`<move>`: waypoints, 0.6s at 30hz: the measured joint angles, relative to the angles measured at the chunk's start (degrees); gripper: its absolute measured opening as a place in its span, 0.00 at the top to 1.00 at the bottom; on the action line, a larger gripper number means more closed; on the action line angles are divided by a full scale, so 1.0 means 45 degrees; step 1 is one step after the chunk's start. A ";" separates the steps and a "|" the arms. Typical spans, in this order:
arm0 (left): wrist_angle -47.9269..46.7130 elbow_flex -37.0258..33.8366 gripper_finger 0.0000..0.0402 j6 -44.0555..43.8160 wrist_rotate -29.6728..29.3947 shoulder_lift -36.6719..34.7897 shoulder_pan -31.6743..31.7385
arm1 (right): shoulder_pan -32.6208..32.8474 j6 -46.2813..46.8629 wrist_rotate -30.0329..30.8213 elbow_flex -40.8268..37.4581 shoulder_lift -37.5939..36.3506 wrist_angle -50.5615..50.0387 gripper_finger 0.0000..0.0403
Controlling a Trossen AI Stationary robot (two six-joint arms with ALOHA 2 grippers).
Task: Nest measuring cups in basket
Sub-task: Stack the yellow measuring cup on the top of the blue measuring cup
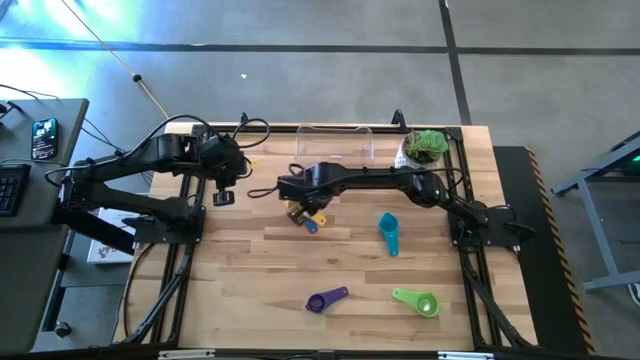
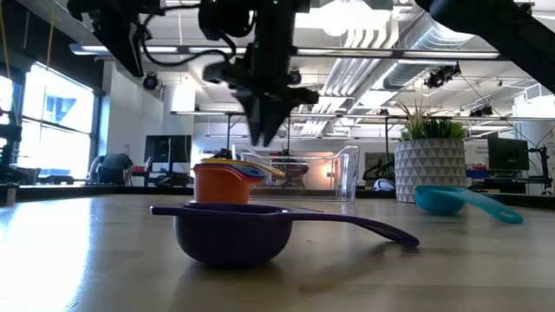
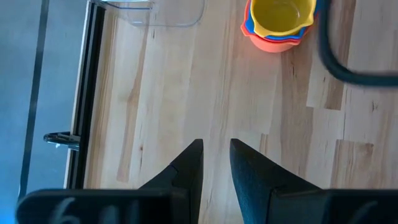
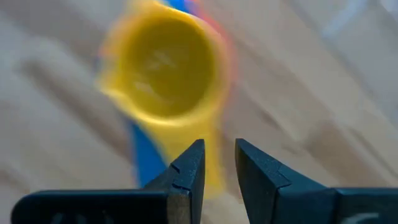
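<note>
Yellow cup [image 4: 163,65] atop nested stack, upright | right gripper [image 4: 219,163] above, fingers narrow, empty

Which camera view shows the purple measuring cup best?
The low view: the purple cup fills the foreground, bowl and handle in profile. The high view shows it small from above. Neither wrist view shows it.

The stack of cups [image 1: 305,216] sits at table centre. The basket [image 1: 335,143] lies at its 12 o'clock, and three loose cups [image 1: 388,232] lie between 3 and 6 o'clock.
</note>
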 joint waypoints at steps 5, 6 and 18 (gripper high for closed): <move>-0.0001 0.0000 0.82 0.0116 0.0004 0.0000 0.0000 | -0.0017 0.0236 0.0550 -0.0005 0.0021 -0.0759 0.80; -0.0005 -0.0005 0.82 0.0139 0.0000 0.0000 0.0000 | -0.0019 0.0173 0.0556 0.0000 0.0068 -0.0687 0.80; -0.0062 -0.0005 0.82 0.0110 0.0039 0.0005 0.0000 | -0.0004 0.0117 0.0050 -0.0005 0.0770 -0.0745 0.80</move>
